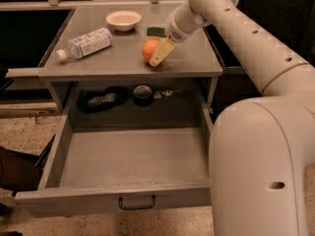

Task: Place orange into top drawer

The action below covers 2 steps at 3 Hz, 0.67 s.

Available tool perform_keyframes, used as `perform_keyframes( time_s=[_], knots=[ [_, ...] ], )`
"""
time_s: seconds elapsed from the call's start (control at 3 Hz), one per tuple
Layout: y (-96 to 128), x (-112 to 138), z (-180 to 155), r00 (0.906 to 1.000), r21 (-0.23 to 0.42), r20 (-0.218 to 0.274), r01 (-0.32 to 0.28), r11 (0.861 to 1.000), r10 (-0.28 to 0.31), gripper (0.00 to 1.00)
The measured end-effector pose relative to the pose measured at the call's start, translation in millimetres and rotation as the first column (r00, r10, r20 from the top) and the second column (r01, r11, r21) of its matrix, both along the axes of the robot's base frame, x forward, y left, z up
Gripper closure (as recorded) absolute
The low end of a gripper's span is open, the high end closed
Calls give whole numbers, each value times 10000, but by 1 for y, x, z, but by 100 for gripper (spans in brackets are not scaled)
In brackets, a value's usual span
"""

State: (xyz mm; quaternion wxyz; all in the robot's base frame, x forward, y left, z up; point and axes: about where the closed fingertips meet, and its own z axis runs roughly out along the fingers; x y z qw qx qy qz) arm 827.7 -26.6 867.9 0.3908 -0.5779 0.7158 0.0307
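Up close on the right, big white robot body (256, 171) filling that whole corner. Next to it, the top drawer (98, 196), pulled way out, grey flat front with a little dark bar handle (137, 202) low in the middle, bare grey floor showing inside.

Behind the drawer, tucked in the cubby under the worktop (123, 63): some black flat thing (101, 101) on the left, a dark round roll (142, 94) near the middle, a few small bits (165, 93) just beside that. Too dim back there to say more.

Up on the worktop, the orange (147, 49), sitting near the front edge, right of centre, definitely not in the drawer yet. Gripper (159, 54) right on it, pale yellow tip angled down across the orange's right side, touching or close enough. Honestly can't tell whether it's clamped on the fruit or just parked against it.

Off to the left, a clear plastic bottle (86, 43) lying on its side, well apart from the orange. Just behind the orange, a green-topped sponge (156, 31), partly hidden by the wrist. Further back, a white bowl (123, 19), upright. White arm (236, 28) reaching in from the far right corner and down to the gripper.
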Motion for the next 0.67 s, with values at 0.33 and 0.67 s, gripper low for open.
perform_keyframes(
  time_s=[0.33, 0.67],
  knots=[
    [7, -6, -9, 9955, 164, -879, -337, 9993, 351, 0],
    [7, -10, -9, 9943, 157, -993, -382, 9991, 396, 0]
  ],
)
